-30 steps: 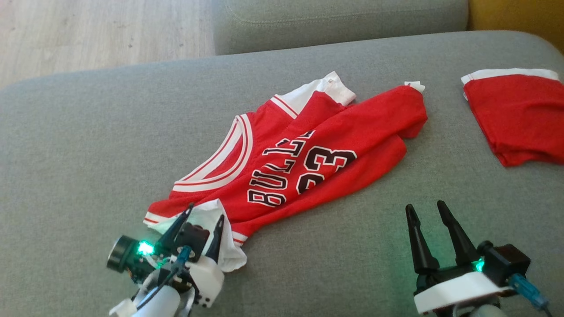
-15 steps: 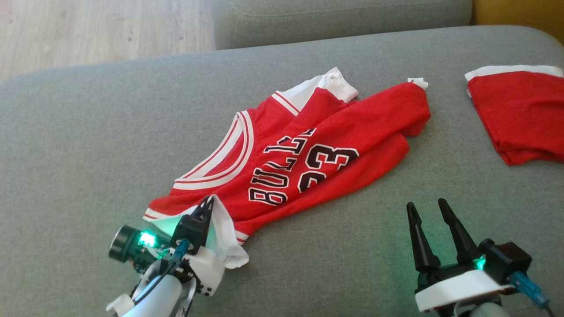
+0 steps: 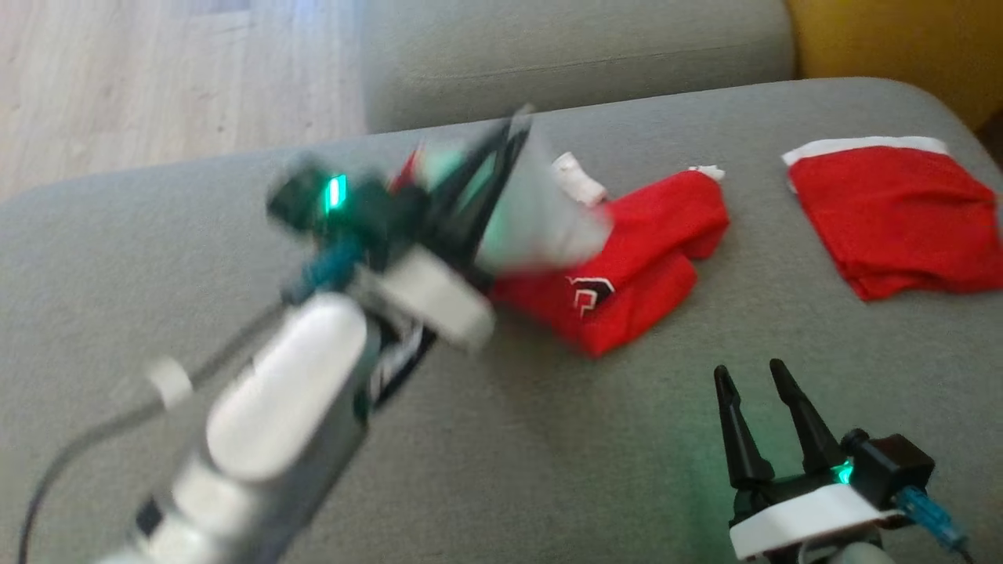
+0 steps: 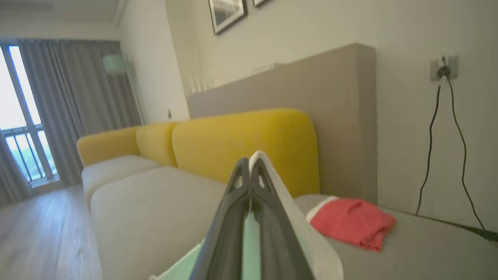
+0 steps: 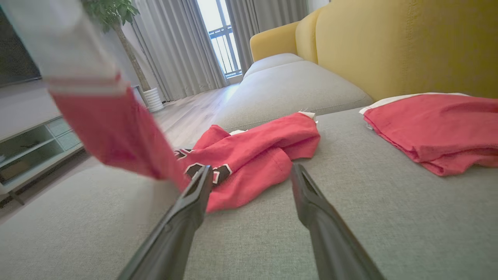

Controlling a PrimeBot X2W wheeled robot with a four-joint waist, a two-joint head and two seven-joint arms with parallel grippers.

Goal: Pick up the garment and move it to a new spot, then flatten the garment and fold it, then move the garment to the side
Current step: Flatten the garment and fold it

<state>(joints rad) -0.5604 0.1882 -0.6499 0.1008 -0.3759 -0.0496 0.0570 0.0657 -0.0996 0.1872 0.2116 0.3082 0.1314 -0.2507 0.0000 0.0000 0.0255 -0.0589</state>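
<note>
Red jersey (image 3: 635, 266), one end lying on the grey seat cushion (image 3: 548, 454), hangs from the left gripper (image 3: 517, 129), jaws clamped on its white edge, with the right gripper (image 3: 748, 370) jaws apart near the cushion's front: pick-up is in hand, and the next move calls for carrying it to a bare part of the cushion.

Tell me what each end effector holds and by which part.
The left end effector pinches the red jersey by its white edge; the right end effector holds nothing.
</note>
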